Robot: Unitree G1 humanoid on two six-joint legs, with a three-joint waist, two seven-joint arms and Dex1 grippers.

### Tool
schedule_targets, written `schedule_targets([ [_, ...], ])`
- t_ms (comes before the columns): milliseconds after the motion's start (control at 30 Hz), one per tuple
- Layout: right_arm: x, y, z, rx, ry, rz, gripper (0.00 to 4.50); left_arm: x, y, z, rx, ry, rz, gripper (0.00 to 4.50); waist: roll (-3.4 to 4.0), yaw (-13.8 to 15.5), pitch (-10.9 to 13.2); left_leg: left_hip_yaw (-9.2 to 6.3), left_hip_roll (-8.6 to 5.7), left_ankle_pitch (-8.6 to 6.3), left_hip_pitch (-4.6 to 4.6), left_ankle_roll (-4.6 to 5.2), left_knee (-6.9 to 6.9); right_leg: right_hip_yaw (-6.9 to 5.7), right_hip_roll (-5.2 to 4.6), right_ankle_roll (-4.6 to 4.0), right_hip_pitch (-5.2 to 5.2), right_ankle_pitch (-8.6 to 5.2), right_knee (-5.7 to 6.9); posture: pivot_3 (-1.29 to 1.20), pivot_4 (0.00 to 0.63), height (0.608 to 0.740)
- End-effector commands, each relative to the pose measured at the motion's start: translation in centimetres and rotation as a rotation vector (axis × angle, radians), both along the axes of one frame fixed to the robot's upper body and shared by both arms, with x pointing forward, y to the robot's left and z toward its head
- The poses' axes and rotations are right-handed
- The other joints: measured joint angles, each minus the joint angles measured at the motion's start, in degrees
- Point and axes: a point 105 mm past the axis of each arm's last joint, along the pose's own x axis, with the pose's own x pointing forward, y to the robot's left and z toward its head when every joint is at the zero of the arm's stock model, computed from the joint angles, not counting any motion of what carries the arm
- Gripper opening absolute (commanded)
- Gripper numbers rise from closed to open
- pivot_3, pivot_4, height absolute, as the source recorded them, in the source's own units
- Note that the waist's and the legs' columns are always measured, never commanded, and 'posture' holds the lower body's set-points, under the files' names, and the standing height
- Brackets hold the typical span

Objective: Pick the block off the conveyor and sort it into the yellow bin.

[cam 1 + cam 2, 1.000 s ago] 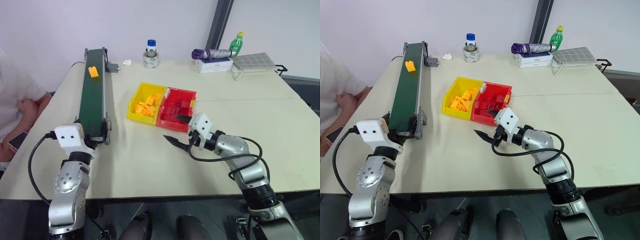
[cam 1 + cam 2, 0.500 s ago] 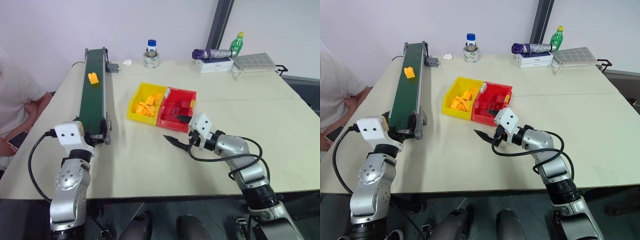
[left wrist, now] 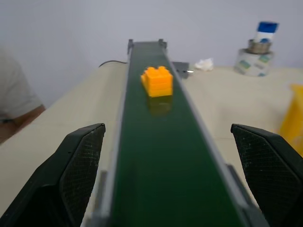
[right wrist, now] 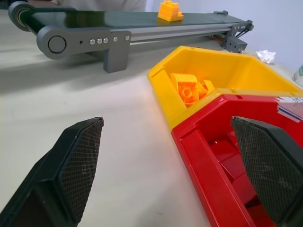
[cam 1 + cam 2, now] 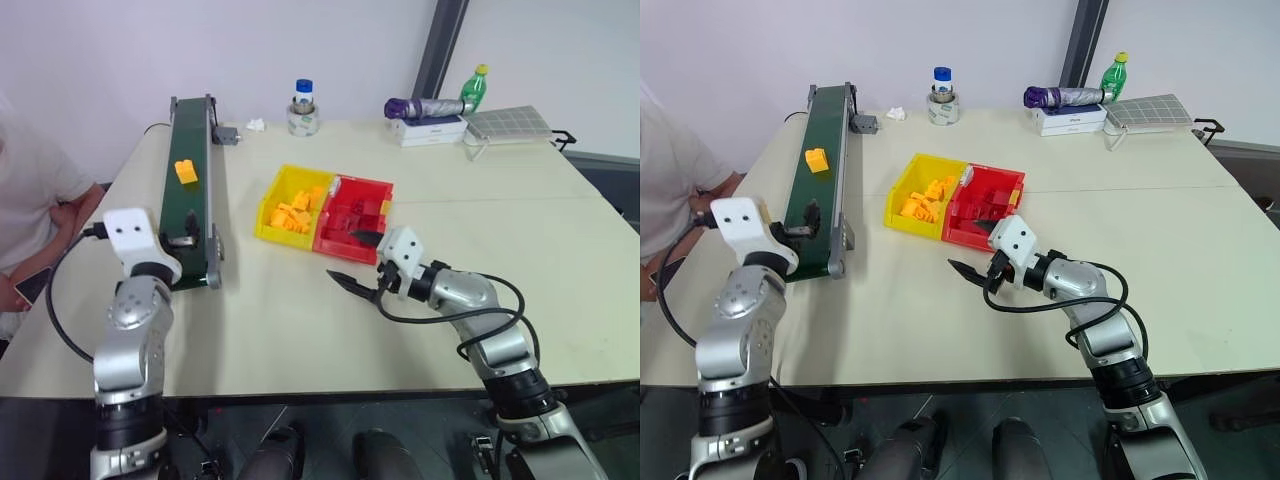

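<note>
One block: the block (image 5: 185,171) is small and yellow-orange. It sits on the conveyor (image 5: 187,200), about halfway along the green belt. Nothing is touching it.
Left pincer: the left pincer (image 3: 165,189) is at the near end of the conveyor, pointing along the belt at the block. Its two black fingers (image 3: 75,170) are wide apart, one on each side of the belt. It holds nothing. The block is farther up the belt, well apart from the fingers.
Yellow bin: the yellow bin (image 5: 272,196) is on the table (image 5: 480,190), to the right of the conveyor. Other yellow-orange blocks lie inside it. It is joined to the red bin (image 5: 375,190).
Right pincer: the right pincer (image 5: 355,260) is just in front of the red bin, above the table. Its fingers are wide apart and it holds nothing.
Person: a person (image 5: 30,190) in a light shirt sits at the left side of the table.
</note>
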Motion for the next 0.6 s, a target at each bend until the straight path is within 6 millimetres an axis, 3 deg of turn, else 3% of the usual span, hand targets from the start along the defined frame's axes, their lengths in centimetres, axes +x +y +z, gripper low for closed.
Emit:
schedule_targets([
  [33, -0.3, 0.3, 1.3, 0.021, -0.053, 0.011, 4.5, 1.4, 0.6, 1.1, -0.008, 0.024, -0.007, 4.49, 0.0, 0.0, 0.0, 0.0, 0.0, 0.0, 0.0, 0.0, 0.0, -0.01, 0.0, 0.03, 0.0, 0.02, 0.0, 0.0, 0.15, 0.74],
  [233, -0.3, 0.3, 1.4, 0.023, -0.053, 0.008, 4.5, 3.2, 1.1, 1.2, 0.017, 0.1, 0.007, 4.49, 0.0, -0.2, 0.0, 0.0, -0.01, 0.01, 0.0, 0.0, 0.0, -0.01, 0.01, 0.1, -0.01, 0.05, 0.0, 0.0, 0.15, 0.74],
  [600, -0.3, 0.5, 1.4, 0.028, -0.054, 0.009, 4.5, 5.4, -0.6, 1.3, 0.001, 0.102, -0.027, 4.49, -0.01, -0.1, 0.0, 0.0, -0.01, 0.01, 0.0, -0.01, 0.02, -0.01, 0.0, 0.12, -0.01, 0.07, 0.02, 0.0, 0.15, 0.74],
])
